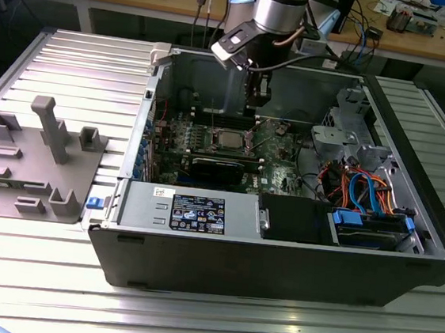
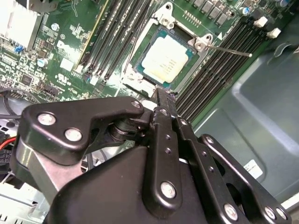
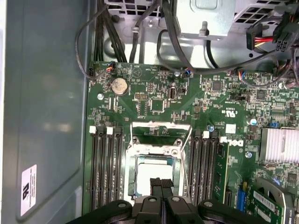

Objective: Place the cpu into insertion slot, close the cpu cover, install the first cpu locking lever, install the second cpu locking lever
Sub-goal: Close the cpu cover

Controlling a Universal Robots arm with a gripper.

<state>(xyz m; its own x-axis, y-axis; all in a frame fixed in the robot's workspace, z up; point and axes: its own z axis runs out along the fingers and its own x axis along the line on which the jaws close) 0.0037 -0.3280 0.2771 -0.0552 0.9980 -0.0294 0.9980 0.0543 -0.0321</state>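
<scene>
Landmark: the slot [image 3: 131,177], a square socket with a metal rim on the green board [image 3: 154,88] inside the open computer case [image 1: 276,260].
Holder: a grey plastic holder [image 1: 36,155] lies on the ribbed metal table [image 1: 75,56], well apart from the slot, towards the exterior view's left and outside the case.
Memory rails: long black rails [image 3: 105,168] run along both flanks of the slot.
Battery: a round coin battery [image 3: 119,86] sits on the board, beyond the open cover as seen from the slot.
Cpu: the cpu [image 1: 227,141] [image 2: 166,58] [image 3: 148,170] lies flat inside the slot, its pale metal top facing up and uncovered.
Cover: the cover [image 3: 154,149] is swung open, hinged at the edge of the slot nearest the gripper. The green board shows through its square window.
Gripper: the gripper [image 1: 252,110] [image 2: 161,102] [image 3: 161,184] hangs over the near edge of the slot, its two black fingers [image 3: 154,186] pressed together with nothing between them. The tips do not touch the cpu.
Lever: in the second wrist view a thin metal rod [image 2: 229,50] reaches out from one corner of the slot, across the memory rails.
Cooler: a ribbed silver block [image 3: 280,144] sits on the board near the slot.
Cables: orange and blue cables [image 1: 359,189] lie in the case, towards the exterior view's right of the slot.
</scene>
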